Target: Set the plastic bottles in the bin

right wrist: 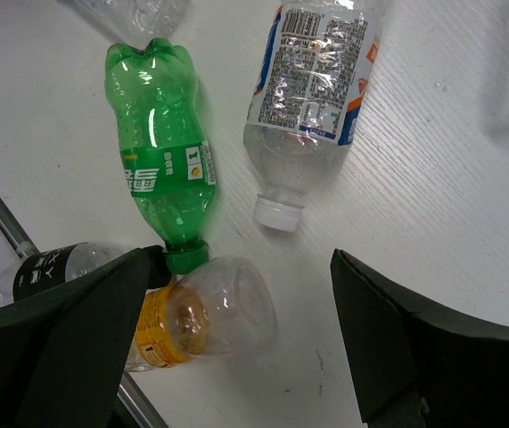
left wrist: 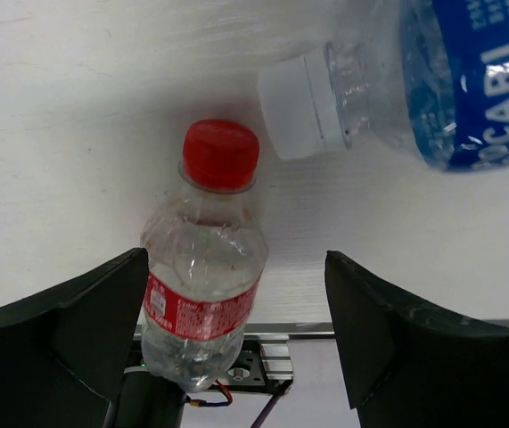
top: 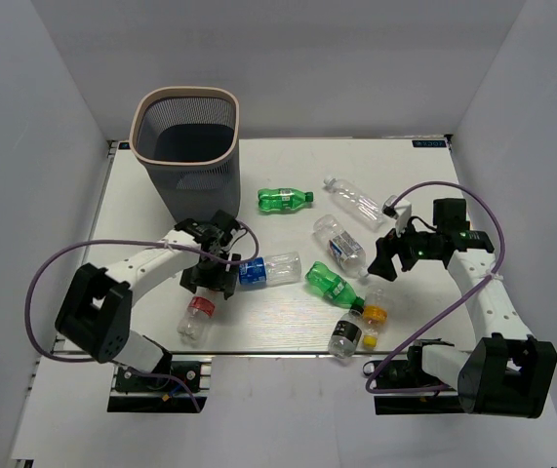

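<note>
Left wrist: left gripper (left wrist: pixel 236 272) jaws are hanging spread over the red-label bottle (left wrist: pixel 202 294), off-centre; centring before closing seems wise. Right gripper (right wrist: pixel 243 267) jaws are gaping, empty.

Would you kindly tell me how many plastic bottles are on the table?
8: far green bottle and far clear bottle; white-labelled bottle mid-table; blue-labelled bottle and red-labelled bottle at left; near green bottle, orange-labelled bottle, black-labelled bottle. The bin may hide more.
</note>
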### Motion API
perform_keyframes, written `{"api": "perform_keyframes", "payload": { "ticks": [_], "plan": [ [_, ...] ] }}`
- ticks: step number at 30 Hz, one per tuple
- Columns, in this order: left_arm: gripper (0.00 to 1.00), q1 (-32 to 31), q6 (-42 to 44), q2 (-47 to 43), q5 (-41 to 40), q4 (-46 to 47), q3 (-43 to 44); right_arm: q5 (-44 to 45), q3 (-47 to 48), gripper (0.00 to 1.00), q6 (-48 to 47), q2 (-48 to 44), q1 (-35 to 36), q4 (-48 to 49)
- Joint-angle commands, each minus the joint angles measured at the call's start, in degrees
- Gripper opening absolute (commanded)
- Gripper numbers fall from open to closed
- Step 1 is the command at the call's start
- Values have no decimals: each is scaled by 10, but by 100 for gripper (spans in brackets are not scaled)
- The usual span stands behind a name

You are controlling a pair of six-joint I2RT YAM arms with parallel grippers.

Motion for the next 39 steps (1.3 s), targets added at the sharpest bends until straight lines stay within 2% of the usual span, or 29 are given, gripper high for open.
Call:
{"api": "perform_keyframes", "payload": {
  "ticks": [1,8,16,19,27,29,30,31,34,35,36,37,38,39],
  "plan": [
    [90,-11,-16,21,-27,17,3,-5,-7,88,-4,-9,0,12],
    [93,-18,-40,41,-57,17,-3,-7,-18,89,-2,-13,0,15],
    [93,-23,-73,46,-46,11,-43,-5,-25,90,-6,-23,-1,15],
    [90,-29,-79,46,-41,5,-43,-6,-25,90,-6,-21,-1,14],
    [64,-34,-85,62,-36,4,-55,-15,-22,90,-6,-19,-1,14],
    [52,-40,-90,67,-36,4,-55,-13,-19,90,-6,-23,-1,11],
    [40,-40,-95,61,-36,4,-55,-13,-19,90,-10,-23,-1,10],
    [34,-47,-95,54,-36,-2,-43,-10,-20,90,-13,-23,-1,7],
    [17,-60,-101,4,-25,-33,-4,-15,-20,82,-24,-30,-1,-1],
    [14,-60,-94,-13,-16,-39,8,-17,-22,75,-36,-29,-1,-8],
    [5,-66,-73,-47,10,-39,23,-20,-23,69,-38,-32,-1,-11],
    [1,-73,-62,-65,25,-39,49,-34,-24,64,-40,-33,1,-13],
    [0,-73,-51,-82,44,-39,62,-40,-23,58,-53,-33,1,-20],
    [0,-78,-32,-100,82,-20,74,-52,-25,45,-56,-32,1,-23]
  ]
}}
